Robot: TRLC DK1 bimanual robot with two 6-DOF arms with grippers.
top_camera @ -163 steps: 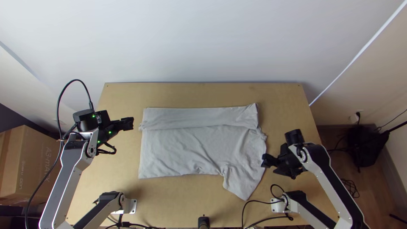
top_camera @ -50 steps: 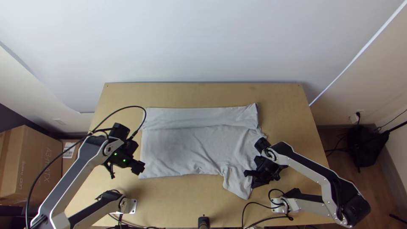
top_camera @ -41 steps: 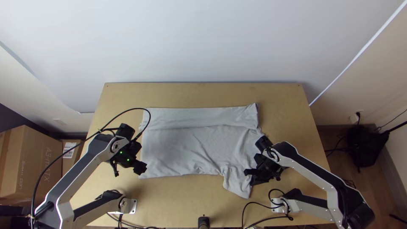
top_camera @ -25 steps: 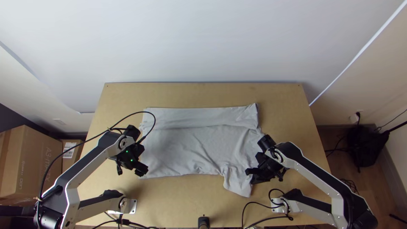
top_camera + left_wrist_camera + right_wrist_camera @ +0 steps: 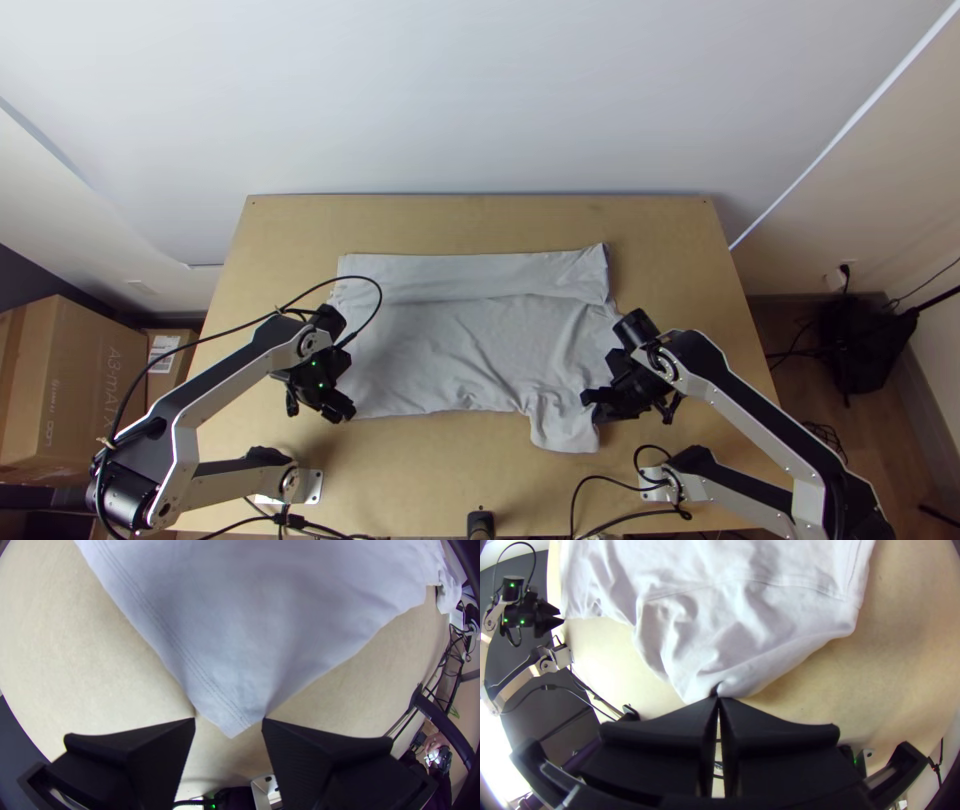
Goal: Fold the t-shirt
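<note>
Top view — cardboard box (image 5: 75, 390) beside table (image 5: 650, 230), left gripper (image 5: 343, 412) spread near t-shirt (image 5: 450, 350) corner — right gripper (image 5: 588, 400) pinching its sleeve (image 5: 562, 425).

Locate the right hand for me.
In the top view, the right hand is right of centre, at the near right corner of the t-shirt, pinching its sleeve.

Pale T-shirt (image 5: 460, 340); partly folded

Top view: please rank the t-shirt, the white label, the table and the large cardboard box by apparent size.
1. Table
2. T-shirt
3. Large cardboard box
4. White label
</note>
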